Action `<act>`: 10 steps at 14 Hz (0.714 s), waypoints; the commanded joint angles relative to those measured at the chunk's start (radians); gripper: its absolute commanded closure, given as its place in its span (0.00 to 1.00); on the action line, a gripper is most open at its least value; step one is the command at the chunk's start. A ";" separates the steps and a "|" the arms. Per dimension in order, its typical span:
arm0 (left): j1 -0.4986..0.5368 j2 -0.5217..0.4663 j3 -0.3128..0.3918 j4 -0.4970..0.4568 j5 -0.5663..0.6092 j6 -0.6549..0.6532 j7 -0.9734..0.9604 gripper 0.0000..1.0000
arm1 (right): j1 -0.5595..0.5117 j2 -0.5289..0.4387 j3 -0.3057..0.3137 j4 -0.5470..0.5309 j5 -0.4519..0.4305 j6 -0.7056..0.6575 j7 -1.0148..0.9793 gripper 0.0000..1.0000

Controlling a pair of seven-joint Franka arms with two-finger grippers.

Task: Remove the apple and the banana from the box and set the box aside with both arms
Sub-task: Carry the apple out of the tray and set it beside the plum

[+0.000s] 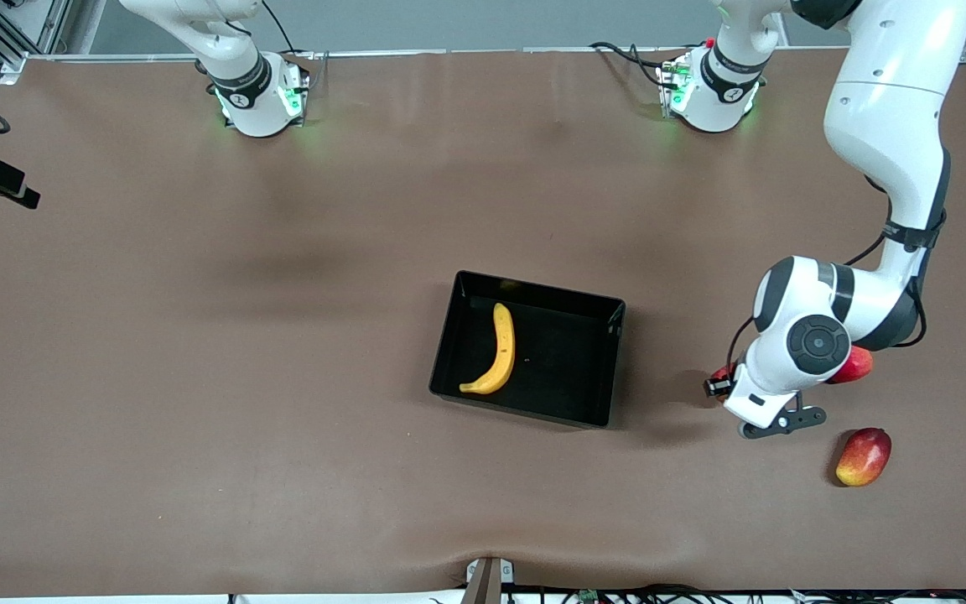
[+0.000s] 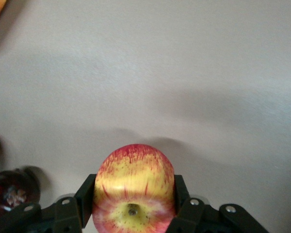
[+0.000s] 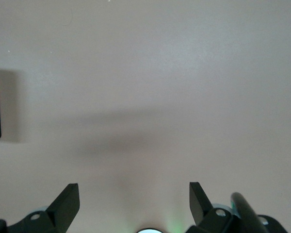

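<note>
Tabletop (image 1: pixel 198 335): brown, two arms based along one edge.
Box (image 1: pixel 609 361): near the middle, holding one banana (image 1: pixel 495 352), long axis running nearer-to-farther.
Left pincer (image 2: pixel 133 213): clenched on the one apple (image 2: pixel 133 189), low over the tabletop toward the left arm's end, outside the box.
Right pincer (image 3: pixel 133 204): released, waiting.
Other fruit: mango (image 1: pixel 863 455); probably one more, mostly hidden.
Nearer the banana: left arm.

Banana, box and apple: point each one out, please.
banana (image 1: pixel 499 352): front view, middle of its curved body.
box (image 1: pixel 538 291): front view, rim nearest the robots' bases.
apple (image 2: pixel 134 187): left wrist view, streaked skin above the stem.
</note>
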 commanded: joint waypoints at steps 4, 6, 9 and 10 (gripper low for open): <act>0.045 0.033 -0.009 -0.012 0.072 0.068 0.007 0.68 | -0.029 0.003 0.015 0.009 0.018 -0.010 -0.014 0.00; 0.041 0.022 -0.011 -0.012 0.072 0.065 0.007 0.00 | -0.027 0.003 0.015 0.008 0.018 -0.010 -0.014 0.00; 0.033 -0.023 -0.026 -0.006 0.066 0.048 0.001 0.00 | -0.027 0.003 0.015 0.009 0.018 -0.010 -0.014 0.00; 0.032 -0.048 -0.046 -0.004 0.062 0.022 0.000 0.00 | -0.027 0.003 0.015 0.009 0.018 -0.010 -0.014 0.00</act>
